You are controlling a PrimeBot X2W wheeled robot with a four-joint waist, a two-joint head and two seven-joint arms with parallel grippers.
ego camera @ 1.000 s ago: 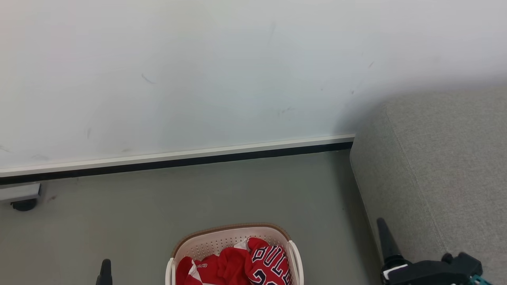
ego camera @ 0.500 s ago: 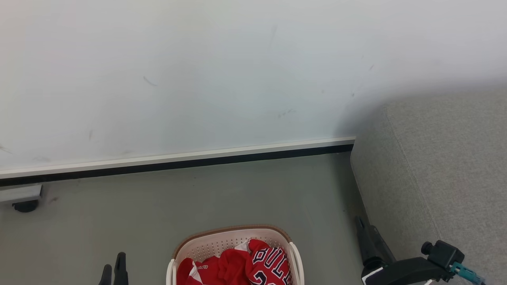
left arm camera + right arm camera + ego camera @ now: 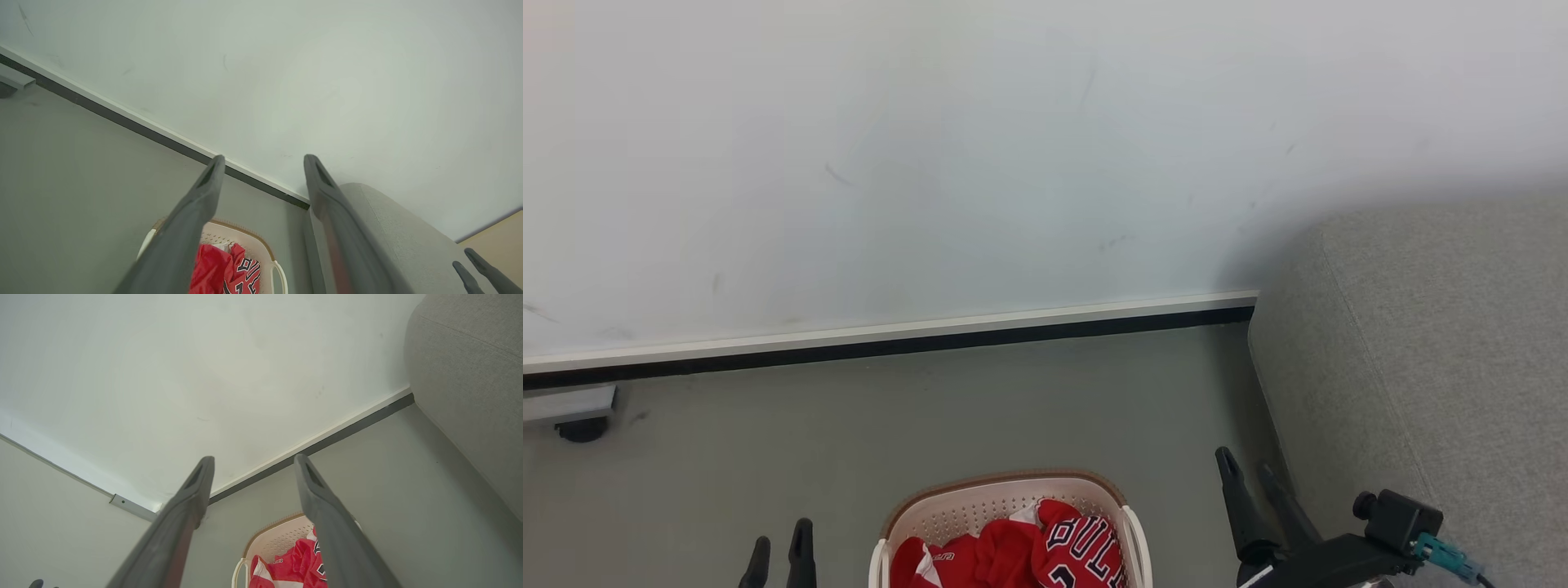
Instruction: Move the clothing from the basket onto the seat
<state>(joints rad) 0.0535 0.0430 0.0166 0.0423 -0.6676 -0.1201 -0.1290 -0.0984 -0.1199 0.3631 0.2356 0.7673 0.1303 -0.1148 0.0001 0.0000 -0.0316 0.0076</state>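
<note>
Both arms are closing in on the basket (image 3: 1005,478). Your right gripper (image 3: 1245,462) has slid left off the flank of the seat (image 3: 1437,343) and now stands over bare floor (image 3: 1045,400), its fingers leaning towards the basket. Your left gripper (image 3: 781,555) has pushed further up from the bottom edge, with two tips showing where a second ago there was one. The whole head view has also drifted a touch, so that is the camera, not the wall (image 3: 980,163).

Jaws on both sides are spread wide with nothing between them, and both wrist views confirm it. The clothing (image 3: 1013,555) sits heaped in the basket on the floor, untouched, jersey lettering uppermost on the right side of the pile. The seat is bare just to the right.

So this reads as the approach, with no pick begun. You'll likely need to tip the fingers down before either gripper can reach the fabric.
</note>
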